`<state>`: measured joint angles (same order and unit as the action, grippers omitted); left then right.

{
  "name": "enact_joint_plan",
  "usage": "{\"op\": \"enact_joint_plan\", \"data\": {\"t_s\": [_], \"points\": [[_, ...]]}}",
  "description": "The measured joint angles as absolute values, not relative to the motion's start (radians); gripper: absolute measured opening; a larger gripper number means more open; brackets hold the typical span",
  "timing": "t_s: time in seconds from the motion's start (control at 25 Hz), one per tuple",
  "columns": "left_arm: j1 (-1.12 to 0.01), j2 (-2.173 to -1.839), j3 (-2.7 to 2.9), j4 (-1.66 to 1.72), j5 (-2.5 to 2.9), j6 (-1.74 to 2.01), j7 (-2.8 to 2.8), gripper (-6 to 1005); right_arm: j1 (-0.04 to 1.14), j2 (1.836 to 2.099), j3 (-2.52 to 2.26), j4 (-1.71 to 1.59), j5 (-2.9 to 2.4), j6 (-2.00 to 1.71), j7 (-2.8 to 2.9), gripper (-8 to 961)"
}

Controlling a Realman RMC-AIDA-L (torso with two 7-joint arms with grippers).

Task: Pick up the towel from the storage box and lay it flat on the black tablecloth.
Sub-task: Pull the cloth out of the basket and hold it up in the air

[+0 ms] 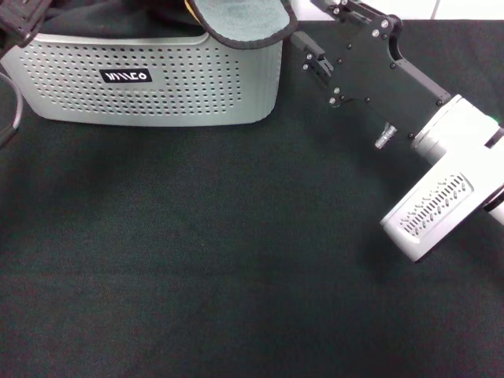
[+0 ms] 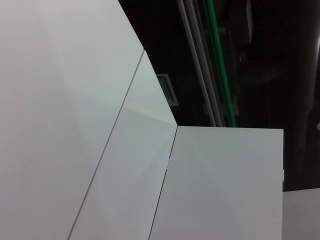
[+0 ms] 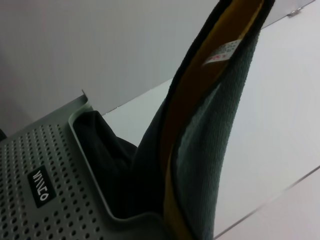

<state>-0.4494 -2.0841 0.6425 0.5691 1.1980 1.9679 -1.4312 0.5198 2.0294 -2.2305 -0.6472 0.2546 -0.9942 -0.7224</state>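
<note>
Head cam downward; r-wrist cam close on shared storage box [image 1: 150,87].

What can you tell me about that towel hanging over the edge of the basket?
The towel is a soft woven cloth, grey-teal on one face and orange-yellow on the other, with thin black edging and a small white tag near one edge. It sits folded in the storage box at its right end, one rounded fold drooping over the dipped rim. In the right wrist view it rises steeply out of the box. The right gripper is close beside it, not visibly touching.
</note>
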Motion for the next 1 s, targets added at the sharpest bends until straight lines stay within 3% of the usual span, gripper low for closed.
{"op": "enact_joint_plan", "data": {"t_s": [0.56, 1.0], "points": [[-0.449, -2.086, 0.643, 0.565, 1.203, 1.968, -1.431, 41, 0.586, 2.029, -2.235, -0.634, 0.255, -0.924, -0.705, 193], [-0.445, -2.086, 0.643, 0.555, 1.203, 1.97, -1.431, 42, 0.587, 2.029, -2.276, -0.633, 0.255, -0.895, -0.716, 217]]}}
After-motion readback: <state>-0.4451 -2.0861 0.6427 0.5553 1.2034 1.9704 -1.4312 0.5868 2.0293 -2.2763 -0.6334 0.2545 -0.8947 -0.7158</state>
